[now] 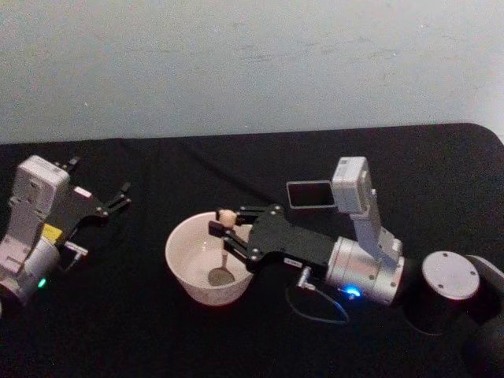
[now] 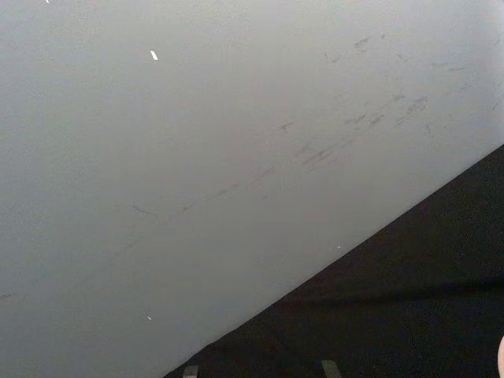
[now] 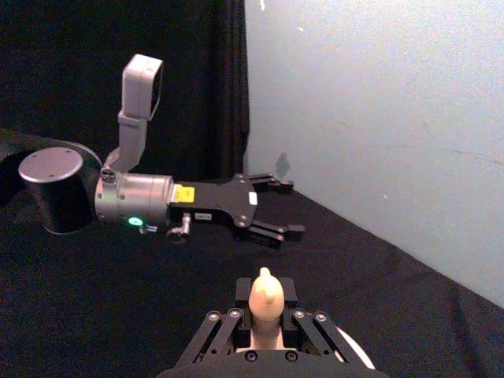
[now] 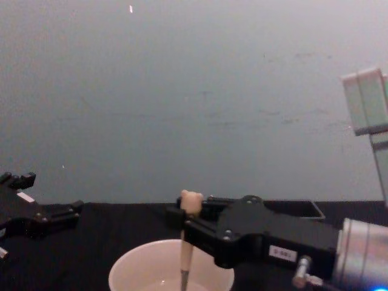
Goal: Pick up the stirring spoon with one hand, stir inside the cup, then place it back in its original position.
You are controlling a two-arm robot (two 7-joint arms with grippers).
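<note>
I had the black cloth-covered table spread wide before a pale, scuffed wall. On my left side, the left gripper lay parked low over the cloth, well apart from the cup, its thin black fingers spread apart around nothing. The right gripper reached in from the right over the cup's rim, its black jaws pinched narrowly on the spoon's handle just below the bear head.

The cup sat near the middle of the table: wide, round and cream-white, with a thick smooth rim. Behind the right gripper stood the dark grey square-sided holder, narrower than the cup; I couldn't make out its inside.

The stirring spoon stood nearly upright inside the cup, its beige bear-topped handle above the rim and its shiny round metal bowl low near the cup's bottom.
</note>
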